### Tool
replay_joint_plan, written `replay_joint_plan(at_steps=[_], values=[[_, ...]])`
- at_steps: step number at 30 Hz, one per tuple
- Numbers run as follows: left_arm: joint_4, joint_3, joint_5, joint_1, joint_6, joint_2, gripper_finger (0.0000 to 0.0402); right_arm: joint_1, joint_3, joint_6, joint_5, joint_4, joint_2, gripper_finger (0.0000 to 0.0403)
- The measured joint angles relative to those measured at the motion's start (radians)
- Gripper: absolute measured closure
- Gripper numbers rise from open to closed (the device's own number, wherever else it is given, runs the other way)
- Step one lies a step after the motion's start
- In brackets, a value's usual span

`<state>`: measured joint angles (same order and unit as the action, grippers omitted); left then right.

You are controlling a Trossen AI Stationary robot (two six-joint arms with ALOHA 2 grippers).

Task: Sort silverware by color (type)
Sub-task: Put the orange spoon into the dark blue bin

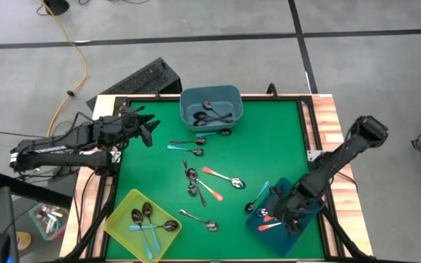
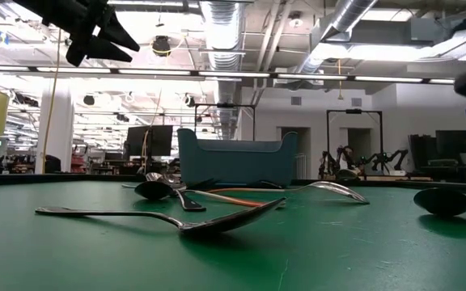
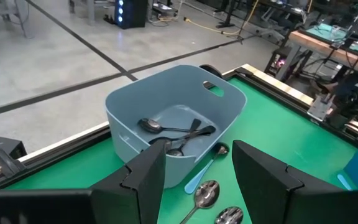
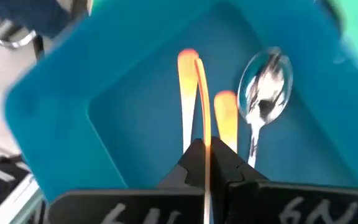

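A robotics lab in an open industrial hall: bare ceiling ducts [image 2: 225, 24], rows of strip lights [image 2: 217, 74], workbenches with monitors [image 2: 150, 139], grey concrete floor [image 1: 218, 18].

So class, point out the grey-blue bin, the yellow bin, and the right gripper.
grey-blue bin [image 1: 229, 93]: high view, on its right rim.
yellow bin [image 1: 120, 212]: high view, on its left rim.
right gripper [image 4: 205, 163]: right wrist view, between its fingertips, shut on an orange-handled spoon.

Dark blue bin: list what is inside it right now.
In the dark blue bin, orange-handled spoons: one lies loose, another handle beside it, and the right gripper, shut, holds a third over them. The gripper covers that spoon's bowl and part of the floor.
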<state>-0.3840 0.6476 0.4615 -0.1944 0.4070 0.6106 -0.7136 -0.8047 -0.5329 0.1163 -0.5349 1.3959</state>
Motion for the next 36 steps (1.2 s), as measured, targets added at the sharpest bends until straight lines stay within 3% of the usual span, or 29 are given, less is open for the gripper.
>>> replay_joint_plan(at_steps=[6, 14, 24, 36], values=[[0.0, 0.0, -0.001, 0.0, 0.001, 0.0, 0.0232, -0.014, 0.0, 0.035, 0.094, 0.039, 0.115, 0.0388], [0.0, 0.0, -0.001, 0.0, 0.001, 0.0, 0.0232, -0.013, -0.001, 0.065, 0.105, 0.114, 0.193, 0.0389], [0.0, 0.0, 0.01, 0.0, 0.001, 0.0, 0.0232, -0.013, -0.002, 0.065, 0.096, 0.121, 0.194, 0.0384], [0.0, 0.0, 0.01, 0.0, 0.001, 0.0, 0.0232, -0.01, 0.0, 0.063, 0.09, 0.125, 0.195, 0.0326]])
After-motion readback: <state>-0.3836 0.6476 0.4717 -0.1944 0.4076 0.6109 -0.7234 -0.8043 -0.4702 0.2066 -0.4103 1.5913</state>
